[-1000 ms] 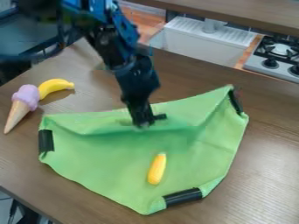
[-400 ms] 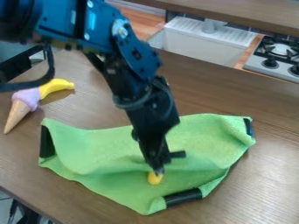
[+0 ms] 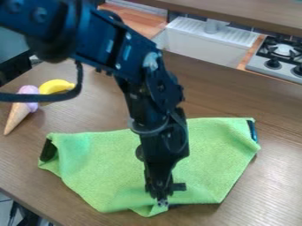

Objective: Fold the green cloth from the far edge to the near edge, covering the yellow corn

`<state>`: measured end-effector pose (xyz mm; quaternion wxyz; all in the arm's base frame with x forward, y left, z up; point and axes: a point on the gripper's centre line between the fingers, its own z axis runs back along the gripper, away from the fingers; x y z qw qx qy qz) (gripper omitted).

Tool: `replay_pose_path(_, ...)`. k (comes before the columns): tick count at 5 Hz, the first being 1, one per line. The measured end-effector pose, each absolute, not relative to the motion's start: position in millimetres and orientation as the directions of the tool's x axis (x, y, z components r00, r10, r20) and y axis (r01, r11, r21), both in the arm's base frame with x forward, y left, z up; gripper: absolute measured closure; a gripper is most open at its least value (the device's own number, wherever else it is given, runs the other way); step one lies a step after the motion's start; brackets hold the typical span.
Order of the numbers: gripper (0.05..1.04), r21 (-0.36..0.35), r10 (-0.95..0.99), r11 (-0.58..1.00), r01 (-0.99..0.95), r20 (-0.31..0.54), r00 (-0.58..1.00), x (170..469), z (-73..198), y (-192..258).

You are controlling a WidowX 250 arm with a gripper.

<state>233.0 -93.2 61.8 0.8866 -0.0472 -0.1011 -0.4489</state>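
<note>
The gripper [image 3: 162, 201] points down at the front edge of the green cloth [image 3: 215, 154], shut on a part of it. The cloth lies folded forward over itself on the table, its front corner just below the fingertips. A black strip [image 3: 48, 151] shows at its left corner and another [image 3: 254, 131] at its right corner. A dark strip at the front is mostly covered. The yellow, corn-shaped piece is hidden, by the folded cloth or the gripper.
At the left of the brown table [image 3: 259, 185] lie a purple-topped ice cream cone [image 3: 19, 115] and a banana [image 3: 54, 86], the arm's cable passing across both. Behind the table stand a white sink [image 3: 200, 44] and a stove [image 3: 280, 59].
The gripper has moved toward the front and slightly right, drawing the cloth's back part forward. The cloth has folded over, and the yellow piece has gone from sight.
</note>
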Motion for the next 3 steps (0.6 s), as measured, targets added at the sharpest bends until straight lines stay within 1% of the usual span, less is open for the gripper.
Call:
replay_pose_path(1,0.296,-0.010,-0.776,0.598,0.801,0.245,0.582,240,65,-91)
replay_pose_path(2,0.087,-0.008,-0.773,0.564,0.826,0.349,0.531,243,75,-86)
replay_pose_path(3,0.083,0.013,-0.758,0.550,0.835,0.426,0.493,244,88,-79)
